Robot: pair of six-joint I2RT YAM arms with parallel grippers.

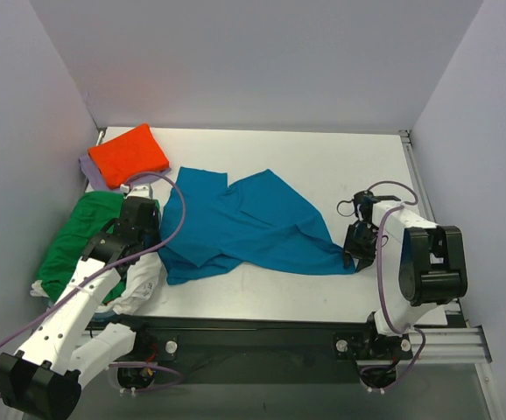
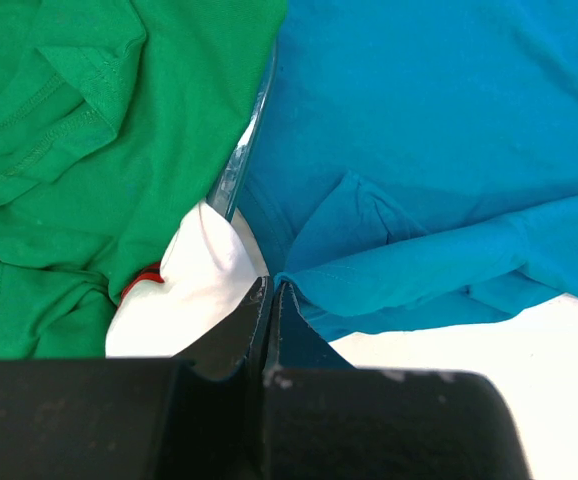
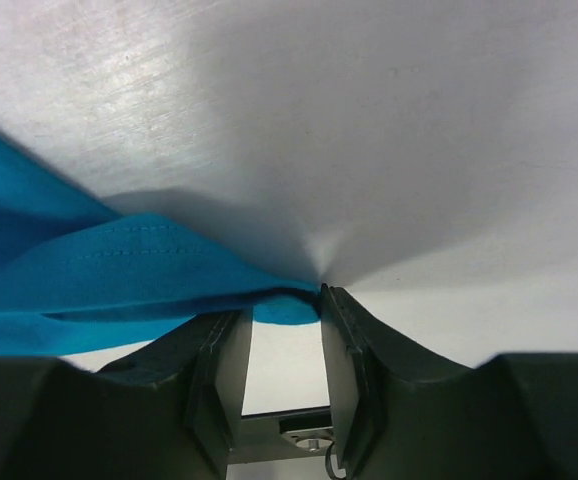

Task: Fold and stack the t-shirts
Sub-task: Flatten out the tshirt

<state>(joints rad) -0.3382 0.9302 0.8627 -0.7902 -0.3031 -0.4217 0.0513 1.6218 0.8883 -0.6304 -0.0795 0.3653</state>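
The teal-blue t-shirt [image 1: 244, 223] lies spread and rumpled across the middle of the table. My left gripper [image 1: 144, 214] is at its left edge; in the left wrist view the jaws [image 2: 269, 285] are shut, with the teal hem [image 2: 439, 130] pinched at their tips. At the shirt's right corner my right gripper [image 1: 355, 254] stands open. In the right wrist view the teal corner [image 3: 89, 270] drapes across the tips of that gripper [image 3: 284, 305], with a gap showing between the fingers.
An orange folded shirt [image 1: 129, 155] sits at the back left on a lavender one [image 1: 91, 168]. A green shirt [image 1: 82, 236] and a white one [image 1: 144, 280] lie crumpled under the left arm. Bare table [image 1: 323, 157] stretches behind the teal shirt. Walls close in on three sides.
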